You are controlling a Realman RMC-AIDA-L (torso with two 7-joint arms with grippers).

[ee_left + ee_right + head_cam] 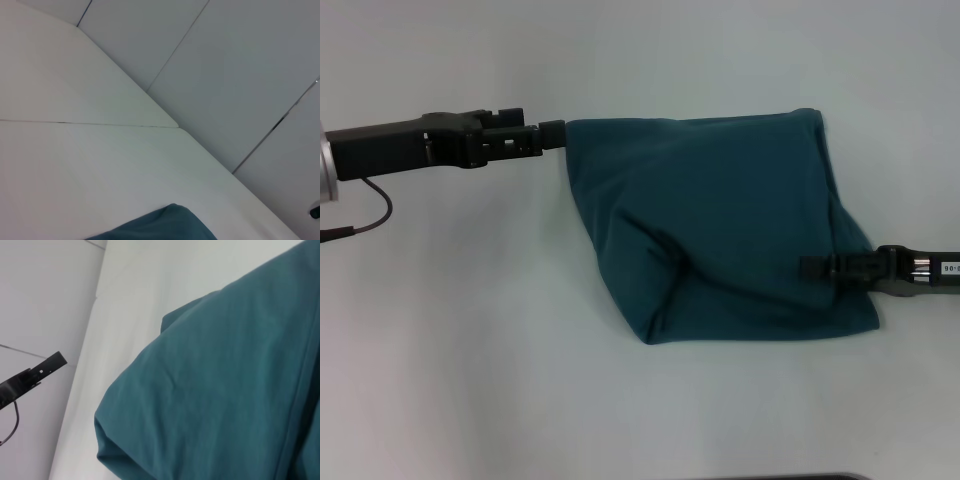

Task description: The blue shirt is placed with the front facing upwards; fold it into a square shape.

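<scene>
The blue shirt (pixel 720 220) lies folded into a rough, rumpled rectangle in the middle of the white table, with no lettering showing. My left gripper (pixel 552 132) reaches in from the left and is open at the shirt's far left corner. That corner of the blue shirt (pixel 160 226) peeks into the left wrist view. My right gripper (pixel 812 267) comes in from the right and sits over the shirt's near right part, close to the cloth. The blue shirt (pixel 220 390) fills most of the right wrist view, where the left arm (pixel 35 374) shows farther off.
The white table (pixel 470 350) stretches bare around the shirt. A black cable (pixel 365 222) hangs from my left arm at the far left. Pale wall panels (pixel 225 60) stand behind the table's edge.
</scene>
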